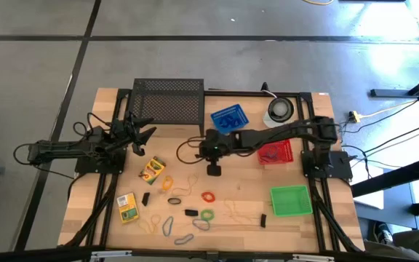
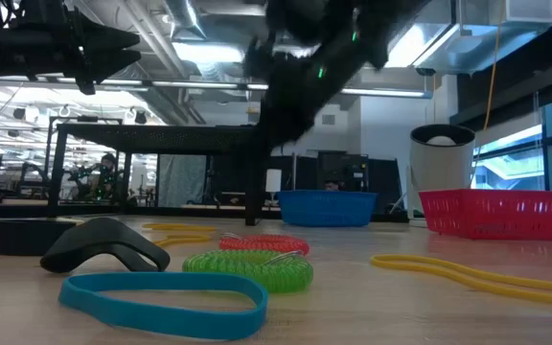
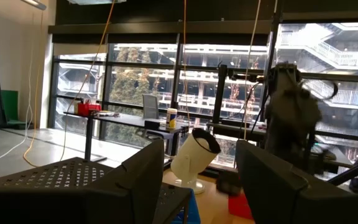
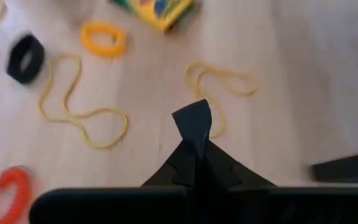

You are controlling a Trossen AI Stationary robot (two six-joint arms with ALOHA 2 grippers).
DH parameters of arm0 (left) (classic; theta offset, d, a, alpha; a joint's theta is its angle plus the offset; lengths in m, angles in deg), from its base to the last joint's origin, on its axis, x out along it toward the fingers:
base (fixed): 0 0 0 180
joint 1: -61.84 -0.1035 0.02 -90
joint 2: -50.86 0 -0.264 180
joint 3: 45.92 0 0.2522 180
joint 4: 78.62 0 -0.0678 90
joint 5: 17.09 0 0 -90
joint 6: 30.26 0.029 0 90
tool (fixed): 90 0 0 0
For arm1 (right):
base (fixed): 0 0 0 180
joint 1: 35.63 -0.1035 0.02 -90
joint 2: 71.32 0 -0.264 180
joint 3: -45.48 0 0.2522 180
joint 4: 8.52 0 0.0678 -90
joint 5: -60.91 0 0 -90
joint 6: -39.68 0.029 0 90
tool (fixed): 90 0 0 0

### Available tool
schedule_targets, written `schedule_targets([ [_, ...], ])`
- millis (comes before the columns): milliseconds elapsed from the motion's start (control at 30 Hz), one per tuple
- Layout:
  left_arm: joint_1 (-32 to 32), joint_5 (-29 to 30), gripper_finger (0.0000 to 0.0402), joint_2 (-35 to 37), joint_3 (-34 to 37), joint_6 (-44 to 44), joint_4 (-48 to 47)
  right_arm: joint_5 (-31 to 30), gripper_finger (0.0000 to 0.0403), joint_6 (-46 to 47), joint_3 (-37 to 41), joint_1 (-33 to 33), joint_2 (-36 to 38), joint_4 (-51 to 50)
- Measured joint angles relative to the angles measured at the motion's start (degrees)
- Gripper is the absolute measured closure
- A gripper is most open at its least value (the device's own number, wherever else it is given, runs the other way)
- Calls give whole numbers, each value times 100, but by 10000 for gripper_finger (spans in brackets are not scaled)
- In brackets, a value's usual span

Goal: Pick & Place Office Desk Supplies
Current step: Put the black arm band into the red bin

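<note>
Blue band (image 2: 161, 299) nearest, loose on surface (image 1: 238, 196). Right gripper (image 4: 194, 124) fingers clenched over yellow band (image 4: 219, 81), grasp unclear. Left gripper (image 1: 142, 135) fingers released, parked by rack (image 1: 167, 98).

Both arms are matte black, built of slim jointed segments on dark base plates, with loose black cables looping off them; the left gripper (image 1: 145, 134) and right gripper (image 4: 194, 127) have flat, angular black fingers
</note>
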Motion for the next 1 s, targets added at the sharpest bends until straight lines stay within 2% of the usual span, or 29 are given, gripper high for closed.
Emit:
schedule_targets([
  [167,-1,0,208,0,0,0,0,-1124,394,2,327,-243,742,75],
  [333,-1,0,208,0,0,0,-5,-1834,392,212,1156,-535,1634,728],
  [567,-1,2,208,0,0,0,-13,-2082,391,323,2603,-955,2512,3250],
  [700,0,2,208,0,2,0,-9,-2148,391,346,3171,-1140,2783,4117],
  [867,0,0,208,2,0,0,-7,-2628,391,636,3467,-1308,3013,3739],
  [1000,-1,0,208,2,0,0,-11,-2801,391,1351,3472,-1434,3339,2169],
])
